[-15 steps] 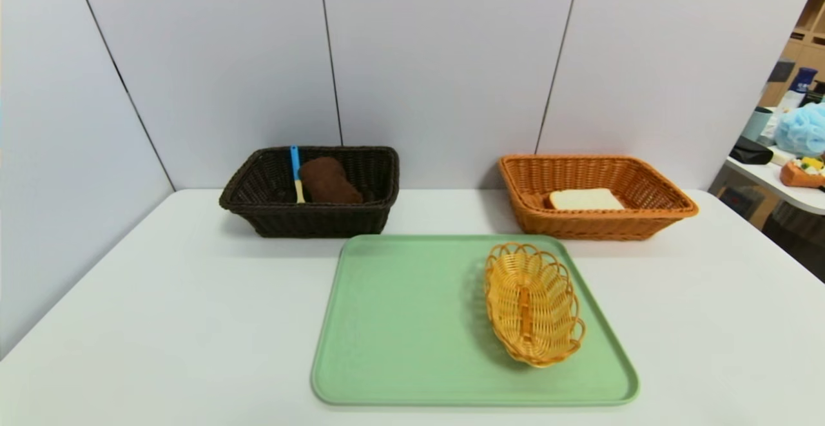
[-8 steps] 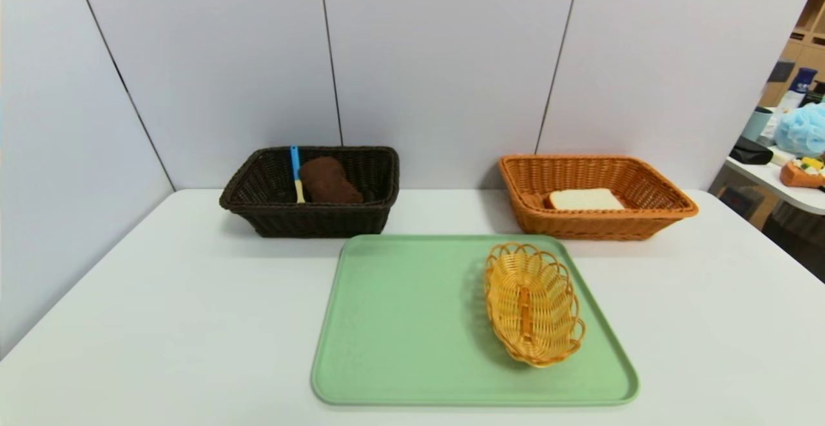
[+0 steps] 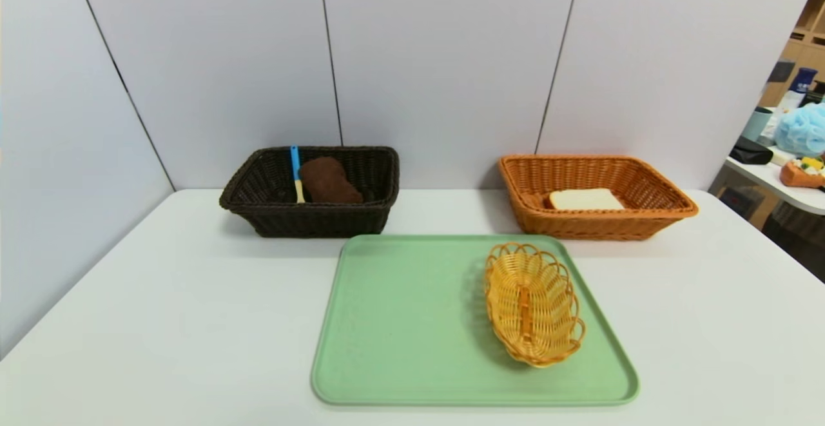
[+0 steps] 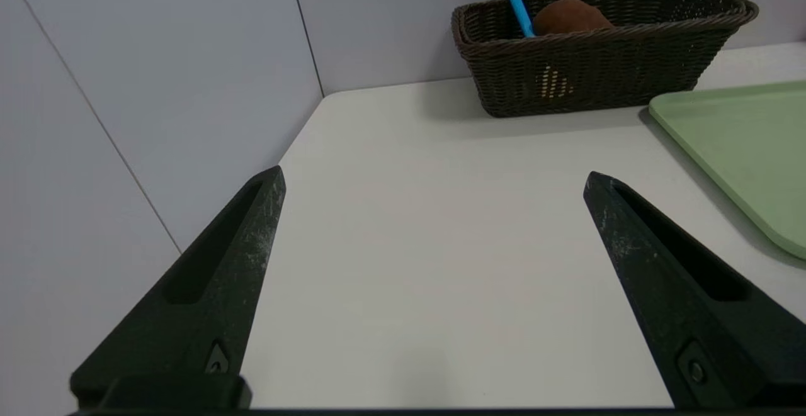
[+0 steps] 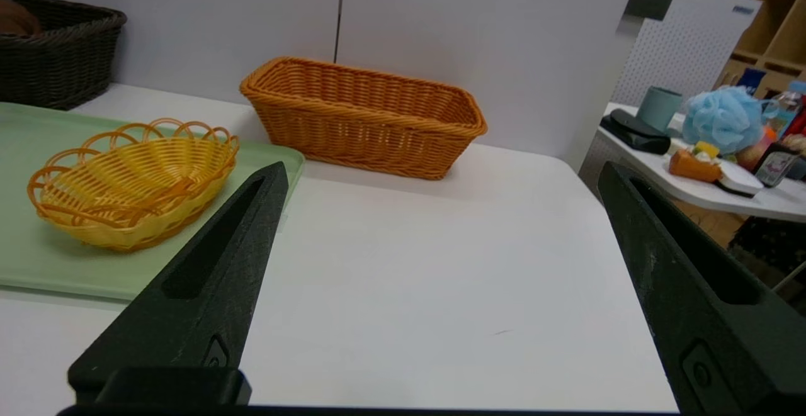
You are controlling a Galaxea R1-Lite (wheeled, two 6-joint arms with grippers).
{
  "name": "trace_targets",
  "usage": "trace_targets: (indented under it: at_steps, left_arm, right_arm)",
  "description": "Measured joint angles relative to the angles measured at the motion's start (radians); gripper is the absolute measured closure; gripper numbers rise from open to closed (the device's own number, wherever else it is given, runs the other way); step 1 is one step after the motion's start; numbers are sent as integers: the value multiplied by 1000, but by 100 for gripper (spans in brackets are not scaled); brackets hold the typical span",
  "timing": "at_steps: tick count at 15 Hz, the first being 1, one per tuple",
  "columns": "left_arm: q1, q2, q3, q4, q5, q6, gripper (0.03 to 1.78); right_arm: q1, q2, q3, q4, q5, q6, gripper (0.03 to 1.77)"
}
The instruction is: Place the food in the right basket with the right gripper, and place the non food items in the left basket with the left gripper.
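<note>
The thick white toast slice (image 3: 585,199) in the orange-tan wicker basket (image 3: 664,203) looks light and squashy, best pinched gently by its crust edges. Both the left gripper (image 4: 434,180) and right gripper (image 5: 441,174) hang spread wide, holding nothing.

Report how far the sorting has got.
Done, by the look of it: the bread lies in the orange basket, and the spoon and towel in the dark basket. In hand: nothing; the left claw and right claw are open and empty. Left: nothing loose; only a small yellow basket sits on the tray.

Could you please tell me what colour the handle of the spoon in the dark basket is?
Blue: the spoon has a bright blue handle, clearest in the head view.
</note>
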State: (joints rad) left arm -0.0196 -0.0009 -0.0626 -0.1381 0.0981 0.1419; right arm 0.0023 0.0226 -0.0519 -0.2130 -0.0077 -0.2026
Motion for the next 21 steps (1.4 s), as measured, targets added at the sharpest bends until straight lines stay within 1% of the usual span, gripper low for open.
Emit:
trace_targets:
  at_steps: [1, 2, 3, 5, 6, 8, 9, 10, 12, 13, 16, 17, 18, 21]
  left_arm:
    - [0, 0, 30, -71, -3, -1, 12]
    - [0, 0, 46, -121, -6, -4, 12]
    - [0, 0, 54, -119, -8, -11, 12]
    - [0, 0, 61, -66, -27, -28, 12]
    - [0, 0, 62, -43, -40, -34, 12]
    - [0, 0, 62, -2, -61, -60, 12]
    - [0, 0, 62, 26, -64, -73, 12]
    - [0, 0, 63, 54, -66, -79, 12]
    - [0, 0, 63, 116, -93, -100, 12]
    - [0, 0, 63, 141, -97, -111, 12]
    - [0, 0, 63, 136, -90, -186, 12]
    - [0, 0, 63, 135, -83, -208, 12]
    - [0, 0, 63, 134, -72, -225, 12]
    - [0, 0, 63, 134, -68, -228, 12]
  right_arm:
    - [0, -7, 26, -36, 1, -7, 10]
    - [0, -12, 38, -43, 4, -9, 10]
    - [0, -15, 45, -17, 4, -6, 10]
    - [0, -19, 50, 67, 11, 13, 10]
    - [0, -21, 50, 111, 23, 23, 10]
    - [0, -21, 51, 202, 40, 62, 10]
    - [0, -22, 51, 221, 44, 79, 10]
    - [1, -22, 51, 221, 45, 93, 10]
    - [1, -23, 51, 223, 44, 125, 10]
    - [0, -23, 51, 224, 39, 138, 10]
    - [0, -23, 51, 221, 29, 198, 10]
    - [1, -23, 51, 221, 23, 208, 10]
    - [1, -23, 51, 221, 21, 211, 10]
    - [1, -23, 51, 221, 20, 211, 10]
